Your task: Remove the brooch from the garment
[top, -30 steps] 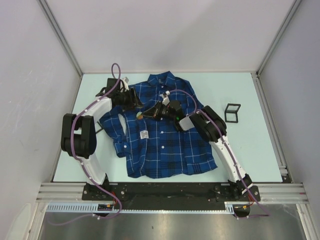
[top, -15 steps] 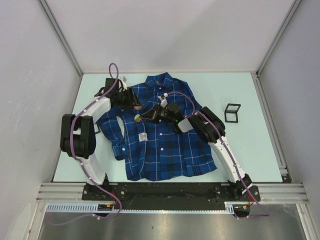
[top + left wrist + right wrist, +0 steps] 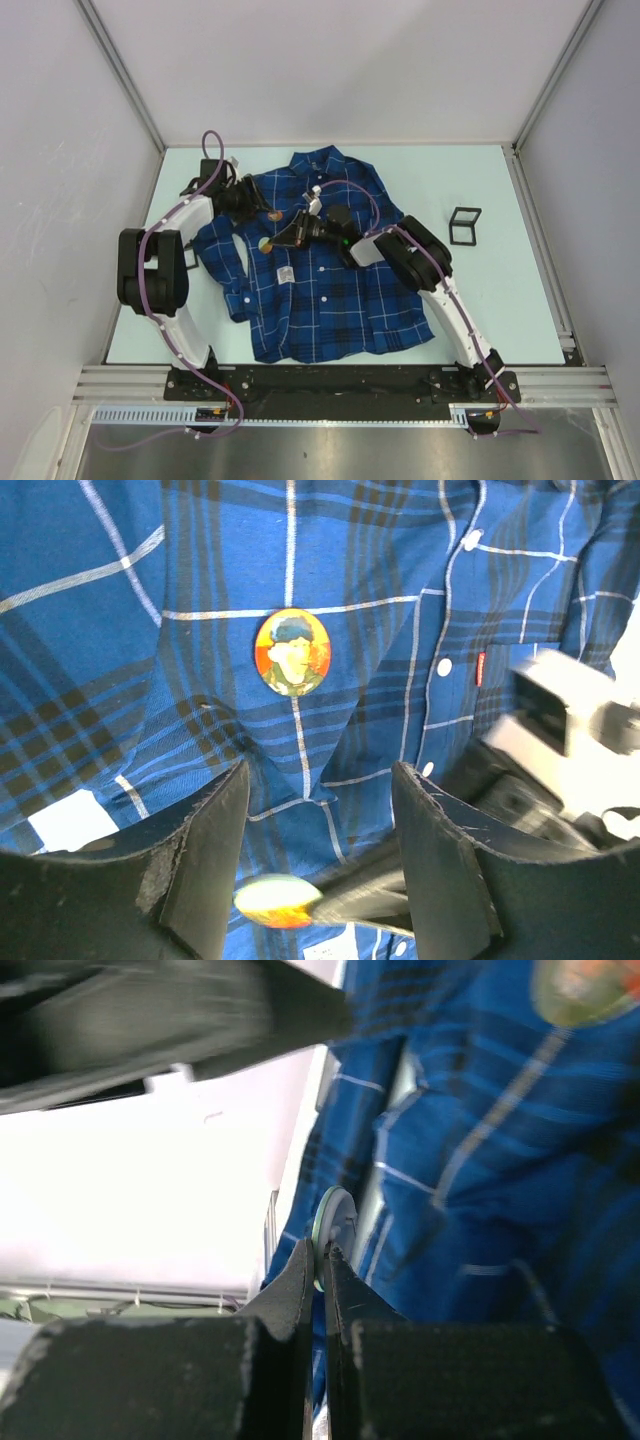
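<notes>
- The right fingers (image 3: 292,1295) are pressed together, tip to tip, pinching the thin rim of the held brooch (image 3: 335,1222). This is a small round disc seen almost edge-on in the right wrist view, at the middle of the frame.
- Blue plaid cloth lies just beyond that disc. I cannot tell whether the disc is touching the cloth.
- The left fingers (image 3: 200,870) stand wide apart at the bottom of the left wrist view and hold nothing. Shirt cloth and the yellow-orange face of the held brooch show in the gap between them.
- Farther up that frame, the pinned brooch (image 3: 292,652) sits flat on the shirt (image 3: 330,300), on a white stripe. It is an oval portrait of a man in a dark cap on an orange ground, with no lettering.
- A small red tab (image 3: 481,668) on the pocket edge carries marks too small to read.
- A white tag (image 3: 287,271) on the shirt front, just below the held brooch, shows no legible print.
- From the base at the lower edge of the top view, the left arm (image 3: 150,270) folds up along the left side. Its wrist is over the shirt's upper left shoulder.
- The right arm (image 3: 445,300) rises from lower right and reaches leftward across the chest.
- The shirt lies spread on the table (image 3: 500,300), collar towards the top of the frame.
- A small black frame (image 3: 463,225) stands on the table at centre right, well apart from the shirt.
</notes>
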Controlling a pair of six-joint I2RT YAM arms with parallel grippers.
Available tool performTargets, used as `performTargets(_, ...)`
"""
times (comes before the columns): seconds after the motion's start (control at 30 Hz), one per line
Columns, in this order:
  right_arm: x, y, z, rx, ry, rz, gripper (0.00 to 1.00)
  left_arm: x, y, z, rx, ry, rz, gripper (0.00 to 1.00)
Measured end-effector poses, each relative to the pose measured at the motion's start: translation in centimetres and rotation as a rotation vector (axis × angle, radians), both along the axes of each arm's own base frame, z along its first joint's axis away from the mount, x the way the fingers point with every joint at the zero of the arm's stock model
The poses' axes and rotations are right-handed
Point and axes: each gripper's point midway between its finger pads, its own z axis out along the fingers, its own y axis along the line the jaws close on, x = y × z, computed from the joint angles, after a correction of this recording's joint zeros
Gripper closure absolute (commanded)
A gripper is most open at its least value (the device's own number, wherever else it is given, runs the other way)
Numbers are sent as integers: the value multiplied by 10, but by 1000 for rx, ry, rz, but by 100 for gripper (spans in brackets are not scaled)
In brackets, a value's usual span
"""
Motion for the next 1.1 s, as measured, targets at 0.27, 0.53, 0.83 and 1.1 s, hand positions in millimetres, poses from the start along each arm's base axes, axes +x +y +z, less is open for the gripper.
performTargets(0.27,-2,-31,48,-57,-230,0,100,-2,-1,-1,-13,21,18,36)
performTargets(0.53,10,-82,102,-449,-792,-200,100,-9,-26,12,-161,50,-9,41)
performTargets(0.83,-2,-104,54,-824,-1092,-163,100,-33,-73,23,-381,126,-75,42)
performTargets(1.1,1,-110,50,-894,-1171,-164,100,-39,-84,29,-459,151,-77,46)
